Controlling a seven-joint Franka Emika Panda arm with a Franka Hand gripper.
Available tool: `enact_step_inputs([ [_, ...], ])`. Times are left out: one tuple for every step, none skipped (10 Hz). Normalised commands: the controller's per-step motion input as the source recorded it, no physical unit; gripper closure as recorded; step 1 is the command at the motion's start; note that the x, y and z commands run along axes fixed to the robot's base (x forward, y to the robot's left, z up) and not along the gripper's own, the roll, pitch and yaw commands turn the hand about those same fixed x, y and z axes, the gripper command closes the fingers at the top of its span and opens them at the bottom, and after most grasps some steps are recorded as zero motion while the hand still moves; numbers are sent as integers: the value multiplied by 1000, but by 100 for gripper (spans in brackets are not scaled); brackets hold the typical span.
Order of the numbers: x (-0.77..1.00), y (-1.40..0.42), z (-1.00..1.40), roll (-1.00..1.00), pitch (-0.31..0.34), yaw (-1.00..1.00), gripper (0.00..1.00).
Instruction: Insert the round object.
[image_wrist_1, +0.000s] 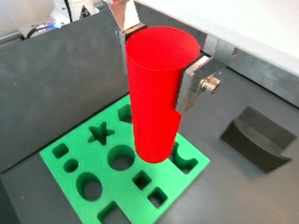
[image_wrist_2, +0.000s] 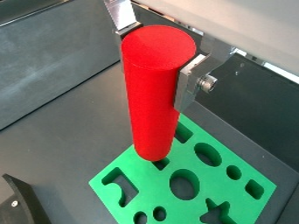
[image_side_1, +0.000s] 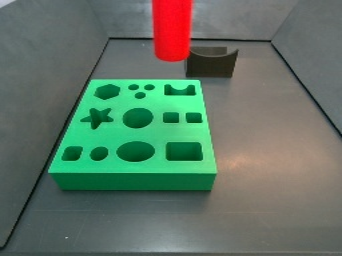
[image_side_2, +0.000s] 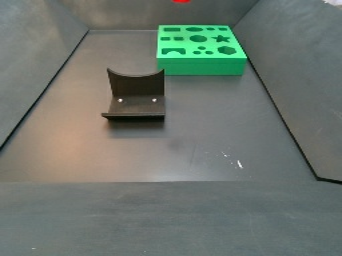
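Observation:
The round object, a tall bright red cylinder (image_wrist_1: 156, 92), hangs upright between the gripper's silver fingers (image_wrist_1: 191, 87). My gripper (image_wrist_1: 158, 61) is shut on its upper end; this shows in both wrist views, and so does the cylinder (image_wrist_2: 152, 96) with my gripper (image_wrist_2: 158, 57) shut on it. The cylinder is held in the air above the far edge of the green block (image_side_1: 134, 135), apart from it. The block's top has several shaped holes, some of them round. In a side view only the cylinder (image_side_1: 171, 28) shows; the gripper is cut off above.
A dark grey block with a curved notch (image_side_1: 213, 60) stands on the floor beyond the green block, also seen in a side view (image_side_2: 134, 95) and a wrist view (image_wrist_1: 260, 137). Dark walls enclose the floor. The green block (image_side_2: 201, 48) lies near the left wall.

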Motion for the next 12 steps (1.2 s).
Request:
enact_step_inputs([
  [-229,0,-794,61,-241,-126,100],
  [-223,-71,-780,57,-244,-200,100],
  [-254,-54,-786,40,-250,-131,100],
  [-383,-100,-757,0,-264,-49,100],
  [-266,-114,-777,-57,-209,-51,100],
  [-157,-80,-514,0,-121,-51,100],
  [-71,-120,-431,0,-100,-14,100],
  [-80,-151,-400,0,-90,-11,100],
  [-9,-151,-343,0,-24,-37,100],
  [-46,-54,-220,31,0,-40,100],
  [-203,0,-140,21,0,-74,100],
  [-329,0,-57,16,0,-114,100],
])
